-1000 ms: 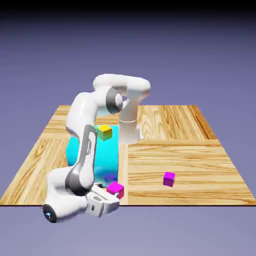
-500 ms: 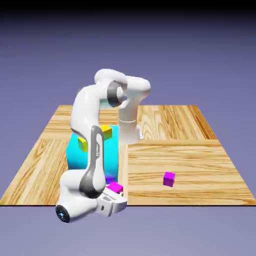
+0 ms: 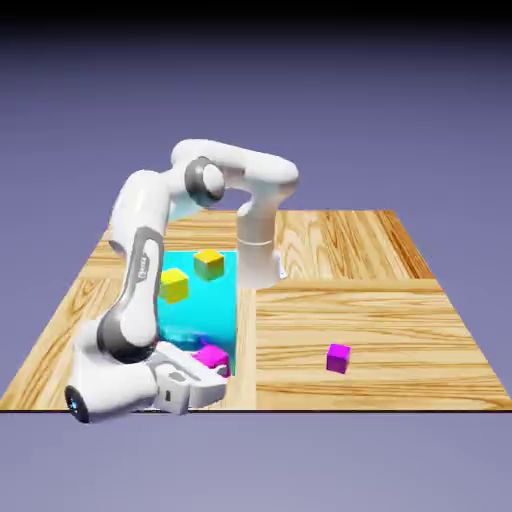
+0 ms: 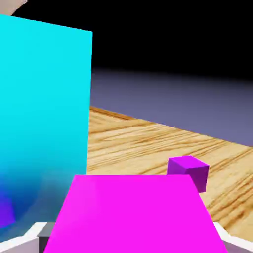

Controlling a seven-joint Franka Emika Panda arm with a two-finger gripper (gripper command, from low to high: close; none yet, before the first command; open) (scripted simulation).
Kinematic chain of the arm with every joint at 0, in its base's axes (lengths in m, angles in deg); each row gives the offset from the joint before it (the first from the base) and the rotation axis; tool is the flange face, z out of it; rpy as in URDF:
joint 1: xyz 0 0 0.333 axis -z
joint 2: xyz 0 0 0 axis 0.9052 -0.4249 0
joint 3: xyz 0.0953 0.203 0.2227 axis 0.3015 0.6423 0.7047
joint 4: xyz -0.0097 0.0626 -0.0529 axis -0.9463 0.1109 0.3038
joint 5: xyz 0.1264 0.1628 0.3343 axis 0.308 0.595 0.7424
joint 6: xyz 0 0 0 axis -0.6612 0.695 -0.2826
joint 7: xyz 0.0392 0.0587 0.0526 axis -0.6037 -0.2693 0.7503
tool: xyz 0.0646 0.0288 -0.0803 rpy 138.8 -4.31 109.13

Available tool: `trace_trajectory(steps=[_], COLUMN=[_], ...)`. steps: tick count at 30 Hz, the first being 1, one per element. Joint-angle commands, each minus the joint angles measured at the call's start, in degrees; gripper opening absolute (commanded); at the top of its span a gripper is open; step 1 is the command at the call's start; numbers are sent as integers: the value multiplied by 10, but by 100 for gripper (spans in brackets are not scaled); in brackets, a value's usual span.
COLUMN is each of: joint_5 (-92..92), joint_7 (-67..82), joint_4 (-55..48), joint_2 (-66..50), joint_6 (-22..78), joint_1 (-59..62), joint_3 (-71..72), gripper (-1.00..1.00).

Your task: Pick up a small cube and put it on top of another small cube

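Observation:
The hot pink small cube [image 3: 211, 356] sits at the table's near edge, right beside the big cyan block [image 3: 198, 300]. My gripper [image 3: 203, 370] is shut on it. In the hand view the pink cube [image 4: 133, 212] fills the bottom between the grey fingertips [image 4: 42, 232]. The more purple cube [image 3: 339, 357] rests on the wood toward the exterior view's right, apart from the hand; in the hand view this purple cube [image 4: 189, 171] shows just beyond the held one.
Two yellow cubes [image 3: 209, 263] [image 3: 173, 285] lie on top of the cyan block. The block's tall cyan face [image 4: 44, 104] stands close on the hand view's left. The wooden table [image 3: 340, 290] ends just under the hand.
The jaws closed from wide open onto the pink cube. The arm's elbow and hand swung toward the exterior view's left, taking the cube a little that way.

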Motion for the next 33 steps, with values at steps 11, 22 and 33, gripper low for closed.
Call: trace_trajectory(steps=[11,22,33], joint_5=[-29,-75,-123], joint_7=[-140,-296,-401], joint_4=[144,285,409], joint_2=[-34,-29,14], joint_6=[-60,-135,-228], joint_1=[228,457,607], joint_3=[226,417,495], gripper=[-100,-100,-100])
